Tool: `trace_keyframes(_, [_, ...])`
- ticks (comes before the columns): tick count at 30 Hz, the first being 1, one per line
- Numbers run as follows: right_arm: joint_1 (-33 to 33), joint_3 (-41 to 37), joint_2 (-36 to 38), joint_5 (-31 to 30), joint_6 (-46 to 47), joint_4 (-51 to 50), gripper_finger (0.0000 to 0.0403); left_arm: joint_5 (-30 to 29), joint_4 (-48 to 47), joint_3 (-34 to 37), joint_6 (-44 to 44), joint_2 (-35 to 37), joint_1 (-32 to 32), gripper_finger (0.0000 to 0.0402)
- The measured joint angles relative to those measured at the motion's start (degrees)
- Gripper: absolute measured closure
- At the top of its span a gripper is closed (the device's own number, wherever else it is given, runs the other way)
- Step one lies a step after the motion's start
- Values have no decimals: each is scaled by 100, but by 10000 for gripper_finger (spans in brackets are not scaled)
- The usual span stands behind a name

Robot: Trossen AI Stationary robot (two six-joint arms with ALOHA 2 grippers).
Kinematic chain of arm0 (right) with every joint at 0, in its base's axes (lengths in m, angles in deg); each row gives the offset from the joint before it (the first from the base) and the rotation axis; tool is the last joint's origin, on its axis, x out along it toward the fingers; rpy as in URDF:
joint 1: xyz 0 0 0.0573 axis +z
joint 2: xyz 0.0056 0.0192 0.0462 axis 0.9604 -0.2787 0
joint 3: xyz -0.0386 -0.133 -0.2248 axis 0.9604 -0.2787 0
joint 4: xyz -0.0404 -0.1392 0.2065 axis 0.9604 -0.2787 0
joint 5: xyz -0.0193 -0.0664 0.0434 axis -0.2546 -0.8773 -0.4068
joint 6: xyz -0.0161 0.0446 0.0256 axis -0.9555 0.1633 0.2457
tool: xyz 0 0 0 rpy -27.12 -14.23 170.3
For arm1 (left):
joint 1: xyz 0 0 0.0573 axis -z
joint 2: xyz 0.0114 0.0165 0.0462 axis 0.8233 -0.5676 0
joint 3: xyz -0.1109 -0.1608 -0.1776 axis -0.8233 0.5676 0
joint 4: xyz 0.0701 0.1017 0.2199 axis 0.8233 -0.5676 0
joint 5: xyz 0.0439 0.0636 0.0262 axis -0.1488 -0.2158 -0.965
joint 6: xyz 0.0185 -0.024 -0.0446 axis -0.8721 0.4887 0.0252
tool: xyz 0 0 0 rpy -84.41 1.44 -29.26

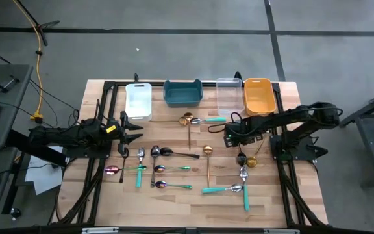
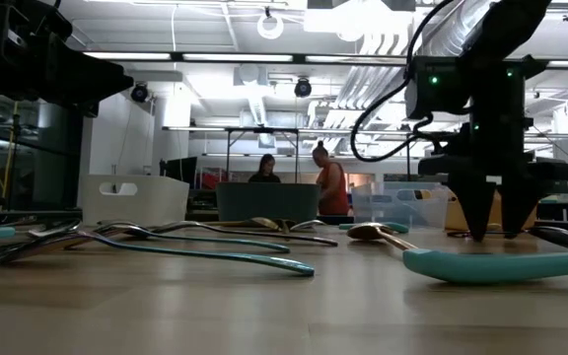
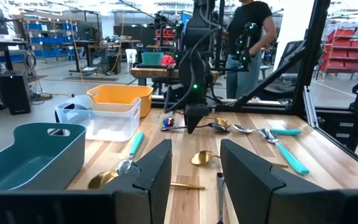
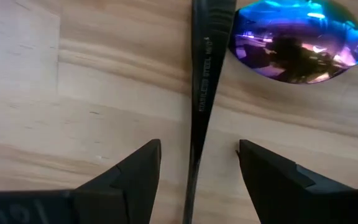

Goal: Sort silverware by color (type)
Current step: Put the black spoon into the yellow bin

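Right gripper [image 4: 197,163] down at table's [image 1: 174,195] right half, fingers spread, straddling black utensil handle [image 4: 205,74] stamped "STAINLESS STEEL", not gripping. Iridescent spoon bowl [image 4: 294,43] just beside. Left gripper [image 3: 194,171] released, hovering near left edge. Remaining silverware [image 1: 167,170] scattered mid-table.

Grey concrete floor [image 1: 193,58], ceiling strip lights [image 2: 235,56] (lit), shelving [image 3: 42,37]

Mixed teal, gold, dark, iridescent silverware [image 1: 208,170], scattered flat on table
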Motion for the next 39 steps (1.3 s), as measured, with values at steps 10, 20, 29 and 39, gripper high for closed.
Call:
trace_keyframes(10, [2, 13, -142, 2, 125, 6, 261, 0, -2, -1, 0, 0, 0, 273])
trace_keyframes(20, [57, 56, -109, -22, 118, 184, 385, 0, -2, 0, -2, 0, 0, 273])
trace_keyframes(29, [48, 767, -100, -170, -645, -228, 390, 0, -2, -2, -2, 0, 0, 273])
trace_keyframes(39, [50, 1698, 1068, -236, -2770, -19, 396, 0, -2, 0, 0, 0, 0, 273])
